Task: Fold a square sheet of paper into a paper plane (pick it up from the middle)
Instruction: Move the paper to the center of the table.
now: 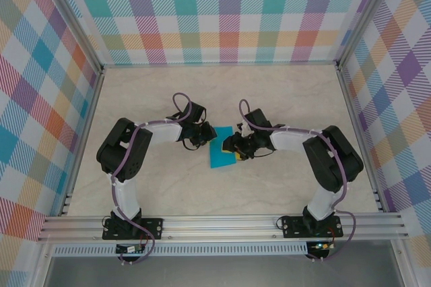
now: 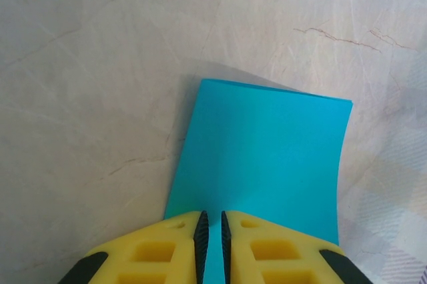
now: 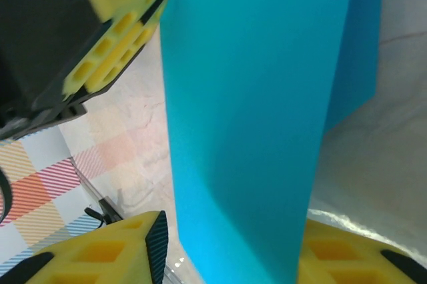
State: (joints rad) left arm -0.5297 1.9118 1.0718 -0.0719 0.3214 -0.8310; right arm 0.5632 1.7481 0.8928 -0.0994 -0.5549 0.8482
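Two arms are meeting at the middle of the pale surface in the top view. The left arm is reaching in from one side and the right arm from the other. The square sheet of paper is sitting between their wrists, teal against the marbled top.

From the left wrist, I am seeing the left jaws pinching nearly together on the near edge of the square sheet of paper, with a sliver of teal showing between the pads. The far edge is hanging just clear of the surface, throwing a shadow.

From the right wrist, the square sheet of paper is standing upright between the right jaws. They are standing apart, straddling it without clamping, and a gap is showing on one side.
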